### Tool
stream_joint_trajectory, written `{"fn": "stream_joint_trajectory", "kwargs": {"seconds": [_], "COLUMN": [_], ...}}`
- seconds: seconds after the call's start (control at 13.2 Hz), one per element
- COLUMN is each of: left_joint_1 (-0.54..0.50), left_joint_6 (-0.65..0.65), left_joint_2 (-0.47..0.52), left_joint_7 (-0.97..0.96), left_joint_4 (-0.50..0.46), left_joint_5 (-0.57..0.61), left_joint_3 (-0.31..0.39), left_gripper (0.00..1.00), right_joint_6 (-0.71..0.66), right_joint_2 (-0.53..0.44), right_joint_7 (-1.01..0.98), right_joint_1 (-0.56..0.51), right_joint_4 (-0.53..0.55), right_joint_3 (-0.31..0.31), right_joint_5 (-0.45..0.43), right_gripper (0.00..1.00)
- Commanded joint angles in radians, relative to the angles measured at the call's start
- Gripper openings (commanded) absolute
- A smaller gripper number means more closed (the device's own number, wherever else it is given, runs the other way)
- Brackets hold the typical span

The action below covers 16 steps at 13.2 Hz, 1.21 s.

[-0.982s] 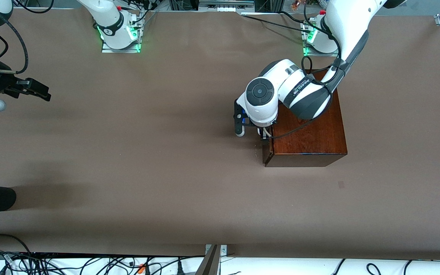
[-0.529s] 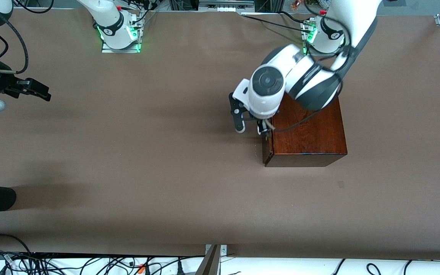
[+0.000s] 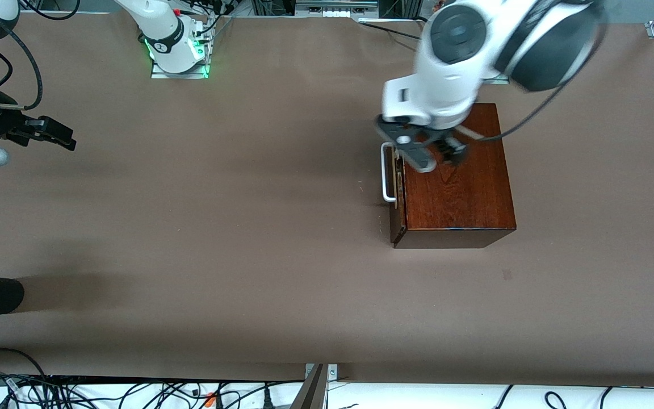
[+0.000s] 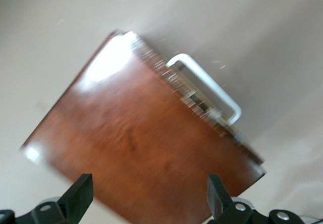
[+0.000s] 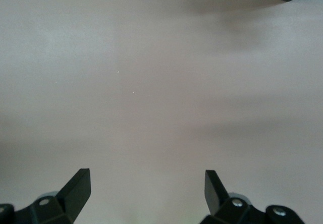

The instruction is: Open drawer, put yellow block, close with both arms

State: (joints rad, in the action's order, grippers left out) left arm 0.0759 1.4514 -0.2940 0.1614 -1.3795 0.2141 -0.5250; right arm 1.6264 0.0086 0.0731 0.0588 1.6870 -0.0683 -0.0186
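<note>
- The wooden box (image 3: 457, 176) stands on the brown table (image 3: 219, 227), toward the left arm's end. Its top is polished and dark reddish-brown.
- The drawer (image 3: 397, 196) is pushed in; its front lies almost flush w/ the box, and no pale inside shows.
- The white U-shaped handle (image 3: 386, 173) sticks out from the drawer front, toward the right arm's end of the table. Nothing touches it.
- In the left wrist view the box top (image 4: 141, 153) fills the middle, and the handle (image 4: 207, 85) runs along one edge. This view is smeared by motion.
- Left gripper (image 3: 435, 153) is up in the air, over the box top near the handle edge. Its fingers are spread apart & hold nothing; both tips (image 4: 78, 193) show wide apart in the wrist view.
- Left arm (image 3: 474, 45) comes from the base at the top of the front view, and its round black-capped head is over the table edge.
- Right gripper (image 3: 57, 136) hovers over bare table at the right arm's end, well apart from the box. This arm waits.
- Right wrist view: the fingers (image 5: 75, 186) are spread w/ only bare table (image 5: 161, 108) between them.
- The yellow block is not seen in any view, so I cannot tell where it is.
</note>
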Motion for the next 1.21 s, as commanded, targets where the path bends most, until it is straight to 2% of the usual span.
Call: {"fn": "stream_joint_trajectory", "kwargs": {"seconds": [0.0,0.15,0.3,0.45,0.6,0.68,0.83,0.98,1.13], "left_joint_1": [-0.047,-0.048,-0.056,-0.057,-0.064,-0.068,-0.068,-0.068,-0.067], "left_joint_6": [-0.011,0.053,0.076,0.079,0.142,0.144,0.147,0.147,0.144], "left_joint_2": [0.085,0.180,0.257,0.295,0.303,0.329,0.375,0.374,0.354], "left_joint_7": [-0.017,-0.019,-0.020,-0.035,-0.167,-0.248,-0.283,-0.280,-0.275], "left_joint_4": [-0.019,-0.105,-0.202,-0.219,-0.225,-0.236,-0.277,-0.303,-0.291], "left_joint_5": [-0.074,-0.174,-0.237,-0.236,-0.233,-0.237,-0.230,-0.229,-0.226], "left_joint_3": [0.094,0.224,0.316,0.396,0.457,0.482,0.493,0.494,0.510], "left_gripper": [1.00,1.00,1.00,1.00,1.00,1.00,1.00,1.00,1.00], "right_joint_6": [-0.008,-0.008,-0.008,-0.006,-0.008,-0.007,-0.008,-0.008,-0.008], "right_joint_2": [0.008,0.008,0.008,0.008,0.008,0.008,0.005,0.007,0.007], "right_joint_7": [0.005,0.007,0.008,0.008,0.008,0.010,0.010,0.001,0.008], "right_joint_1": [-0.016,-0.016,-0.016,-0.016,-0.016,-0.016,-0.016,-0.016,-0.016], "right_joint_4": [-0.019,-0.018,-0.020,-0.020,-0.020,-0.020,-0.021,-0.023,-0.023], "right_joint_3": [0.015,0.015,0.015,0.015,0.015,0.015,0.015,0.015,0.016], "right_joint_5": [-0.001,-0.001,-0.001,-0.001,-0.001,-0.001,-0.001,-0.001,-0.001], "right_gripper": [1.00,1.00,1.00,1.00,1.00,1.00,1.00,1.00,1.00]}}
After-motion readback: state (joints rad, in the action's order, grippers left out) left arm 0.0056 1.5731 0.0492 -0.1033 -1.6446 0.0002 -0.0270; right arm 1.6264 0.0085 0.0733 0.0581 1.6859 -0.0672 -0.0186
